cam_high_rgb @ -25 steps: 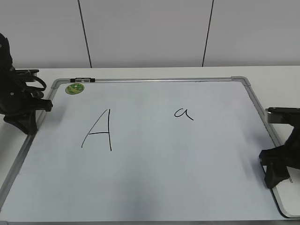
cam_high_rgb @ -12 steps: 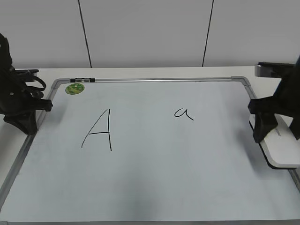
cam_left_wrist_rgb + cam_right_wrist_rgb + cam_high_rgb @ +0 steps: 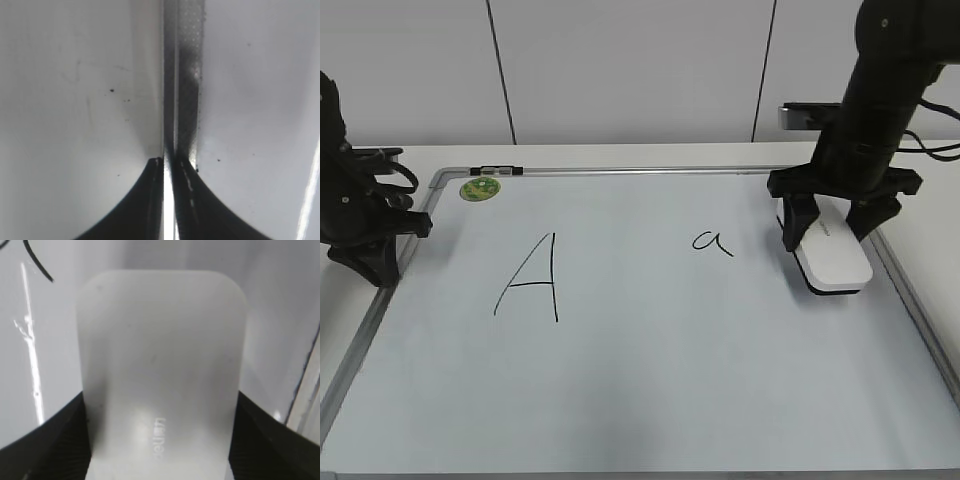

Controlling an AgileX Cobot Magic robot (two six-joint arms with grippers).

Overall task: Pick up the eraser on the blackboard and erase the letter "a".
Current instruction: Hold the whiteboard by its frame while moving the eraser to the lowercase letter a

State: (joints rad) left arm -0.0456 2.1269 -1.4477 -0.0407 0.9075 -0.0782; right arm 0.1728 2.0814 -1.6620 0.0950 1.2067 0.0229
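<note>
The big blackboard point(image 3: 650, 400) lies flat on the table. On it are a big "A" point(image 3: 532, 277), the letter "a" point(image 3: 712, 242) and a little green magnet point(image 3: 478, 188). The right gripper point(image 3: 838, 228) pinches the white eraser point(image 3: 832, 256) just right of the small letter. The left gripper point(image 3: 166, 162) is pressed together at the board's left edge.

- Capital "A" point(image 3: 530, 278) in black marker on the blackboard point(image 3: 650, 380).
- The letter "a" point(image 3: 712, 243), handwritten, on the same board.
- Grey lettering on the eraser point(image 3: 159, 390): unreadable.
</note>
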